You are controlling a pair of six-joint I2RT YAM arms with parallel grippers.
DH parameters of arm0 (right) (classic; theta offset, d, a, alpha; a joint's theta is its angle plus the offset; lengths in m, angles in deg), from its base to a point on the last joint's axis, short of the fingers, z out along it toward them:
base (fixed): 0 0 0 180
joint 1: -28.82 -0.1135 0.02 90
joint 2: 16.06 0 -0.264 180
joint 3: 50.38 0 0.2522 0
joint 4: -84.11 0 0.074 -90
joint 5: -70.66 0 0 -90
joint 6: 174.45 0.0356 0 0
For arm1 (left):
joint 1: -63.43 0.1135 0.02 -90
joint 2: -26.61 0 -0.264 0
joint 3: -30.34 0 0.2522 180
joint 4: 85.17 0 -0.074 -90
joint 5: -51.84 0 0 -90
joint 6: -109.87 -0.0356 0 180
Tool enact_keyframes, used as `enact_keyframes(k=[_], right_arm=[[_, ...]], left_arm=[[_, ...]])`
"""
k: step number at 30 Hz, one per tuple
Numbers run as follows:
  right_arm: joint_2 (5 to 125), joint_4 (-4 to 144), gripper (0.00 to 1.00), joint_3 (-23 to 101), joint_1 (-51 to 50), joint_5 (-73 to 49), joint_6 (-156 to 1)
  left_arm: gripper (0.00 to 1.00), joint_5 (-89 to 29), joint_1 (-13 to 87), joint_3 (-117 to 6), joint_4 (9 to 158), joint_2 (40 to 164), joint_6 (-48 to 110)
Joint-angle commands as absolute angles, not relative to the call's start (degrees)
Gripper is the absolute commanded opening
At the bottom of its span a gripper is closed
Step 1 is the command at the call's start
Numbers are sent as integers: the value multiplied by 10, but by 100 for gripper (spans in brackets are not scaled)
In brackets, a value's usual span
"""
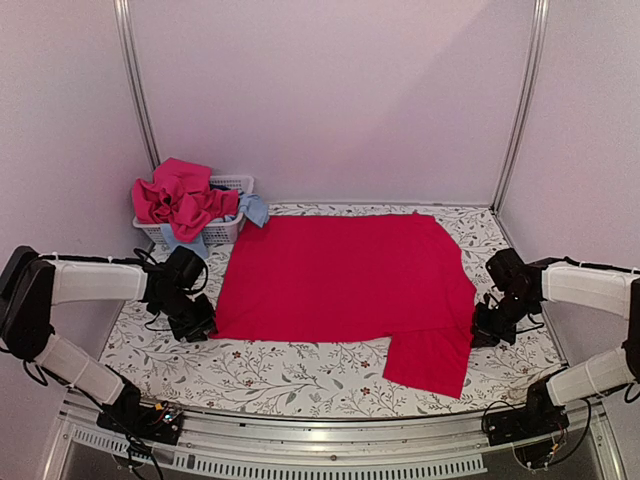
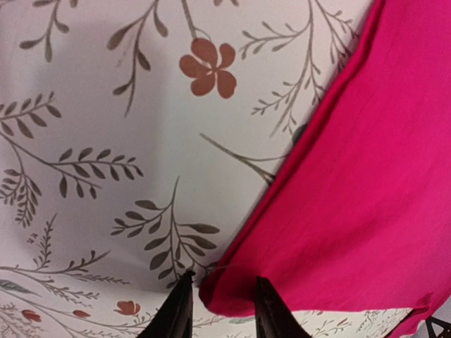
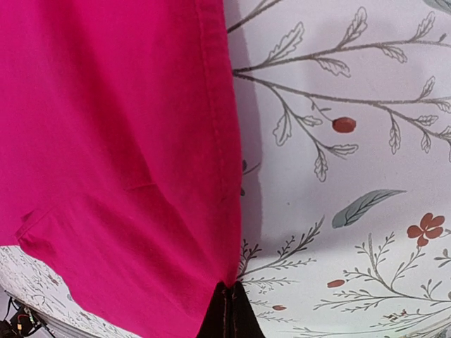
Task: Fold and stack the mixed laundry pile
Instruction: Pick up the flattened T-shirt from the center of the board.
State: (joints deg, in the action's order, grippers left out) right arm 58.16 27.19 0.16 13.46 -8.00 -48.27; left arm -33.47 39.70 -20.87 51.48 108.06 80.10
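A large bright red garment (image 1: 345,275) lies spread flat on the floral table, one sleeve hanging toward the front right. My left gripper (image 1: 197,325) is open at the garment's near left corner; in the left wrist view its gripper (image 2: 222,304) straddles the rounded corner of the cloth (image 2: 352,176). My right gripper (image 1: 484,330) is shut on the garment's right hem; the right wrist view shows its gripper (image 3: 227,310) pinching the stitched edge of the red cloth (image 3: 120,162). The rest of the laundry pile (image 1: 180,200), pink-red and light blue pieces, sits in the basket.
A white slatted basket (image 1: 228,229) stands at the back left corner. White enclosure walls surround the table (image 1: 300,370), with metal posts at the back corners. The metal rail and arm bases run along the near edge.
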Motion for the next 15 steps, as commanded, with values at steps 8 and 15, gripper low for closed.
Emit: enact_keyframes(k=[8, 15], right_arm=[[536, 232, 0, -19, 135, -55, -475], [502, 213, 0, -23, 134, -20, -461]], left_arm=[[0, -344, 389, -219, 483, 1094, 813], [0, -336, 389, -202, 451, 1060, 825]])
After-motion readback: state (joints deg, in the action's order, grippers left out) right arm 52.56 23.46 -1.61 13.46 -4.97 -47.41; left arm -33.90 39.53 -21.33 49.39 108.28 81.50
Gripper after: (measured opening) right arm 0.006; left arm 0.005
